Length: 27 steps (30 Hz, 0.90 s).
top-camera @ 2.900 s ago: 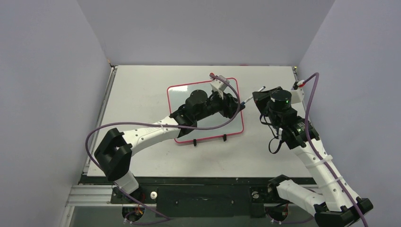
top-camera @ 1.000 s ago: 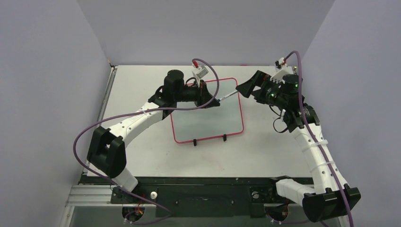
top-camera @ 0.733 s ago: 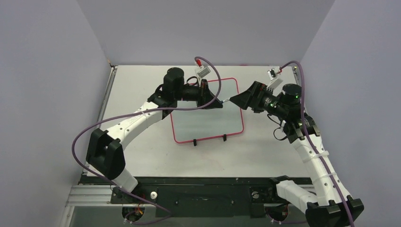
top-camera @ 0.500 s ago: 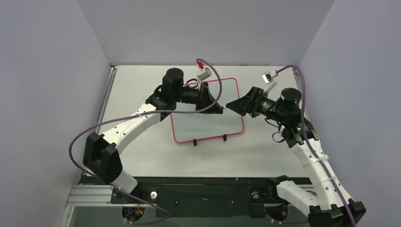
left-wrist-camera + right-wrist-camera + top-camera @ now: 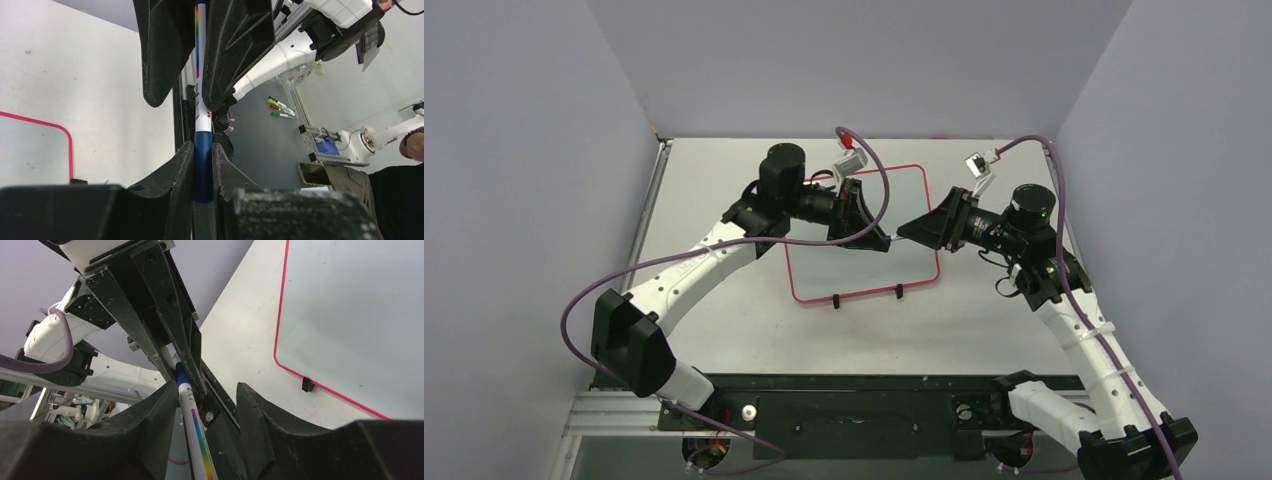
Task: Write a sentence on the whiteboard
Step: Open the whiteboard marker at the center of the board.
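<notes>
The whiteboard, glossy white with a thin red-pink frame, lies flat on the table; it also shows in the wrist views. Above its right part the two grippers meet tip to tip. My left gripper is shut on the blue cap end of a marker. The marker's white barrel with a rainbow stripe runs between the fingers of my right gripper. That barrel lies against one finger, with a clear gap to the other, so the gripper is open.
Two small black feet stick out from the board's near edge. Grey enclosure walls stand on three sides. Beyond the table, spare markers lie on a grey floor, and a person's arm shows at the right edge.
Both grippers have come together over the board's right side. The right gripper swung in from the far right and its jaws widened round the marker barrel; the left stayed shut on the marker.
</notes>
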Each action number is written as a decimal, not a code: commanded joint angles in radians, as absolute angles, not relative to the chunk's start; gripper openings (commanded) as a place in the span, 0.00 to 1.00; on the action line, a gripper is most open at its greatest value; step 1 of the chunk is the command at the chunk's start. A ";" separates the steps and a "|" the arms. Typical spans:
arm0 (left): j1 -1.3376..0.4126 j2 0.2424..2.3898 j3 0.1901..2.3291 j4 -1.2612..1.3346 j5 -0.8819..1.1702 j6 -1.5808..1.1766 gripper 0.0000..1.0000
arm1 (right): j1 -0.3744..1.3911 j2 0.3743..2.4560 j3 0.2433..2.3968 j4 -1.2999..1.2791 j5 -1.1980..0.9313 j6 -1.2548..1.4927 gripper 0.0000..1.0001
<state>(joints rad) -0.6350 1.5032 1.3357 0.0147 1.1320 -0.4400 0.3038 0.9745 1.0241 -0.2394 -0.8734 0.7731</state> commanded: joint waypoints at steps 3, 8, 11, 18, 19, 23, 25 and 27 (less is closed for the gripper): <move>-0.625 1.461 1.353 -0.080 1.192 -0.355 0.00 | 0.311 0.971 1.057 -0.184 -0.916 0.780 0.43; -0.606 1.456 1.362 -0.109 1.193 -0.334 0.00 | 0.323 0.980 1.062 -0.181 -0.945 0.783 0.37; -0.602 1.462 1.373 -0.117 1.202 -0.328 0.00 | 0.329 0.983 1.064 -0.180 -0.980 0.781 0.36; -0.601 1.476 1.403 -0.168 1.201 -0.289 0.00 | 0.343 1.006 1.081 -0.223 -0.998 0.752 0.32; -0.601 1.480 1.405 -0.170 1.202 -0.287 0.00 | 0.347 1.010 1.083 -0.224 -0.997 0.752 0.32; -0.601 1.490 1.422 -0.186 1.204 -0.276 0.00 | 0.362 1.018 1.090 -0.225 -0.991 0.747 0.32; -0.601 1.496 1.427 -0.189 1.204 -0.274 0.00 | 0.369 1.020 1.091 -0.224 -0.984 0.744 0.31; -0.601 1.497 1.429 -0.192 1.204 -0.273 0.00 | 0.375 1.023 1.090 -0.225 -0.978 0.744 0.30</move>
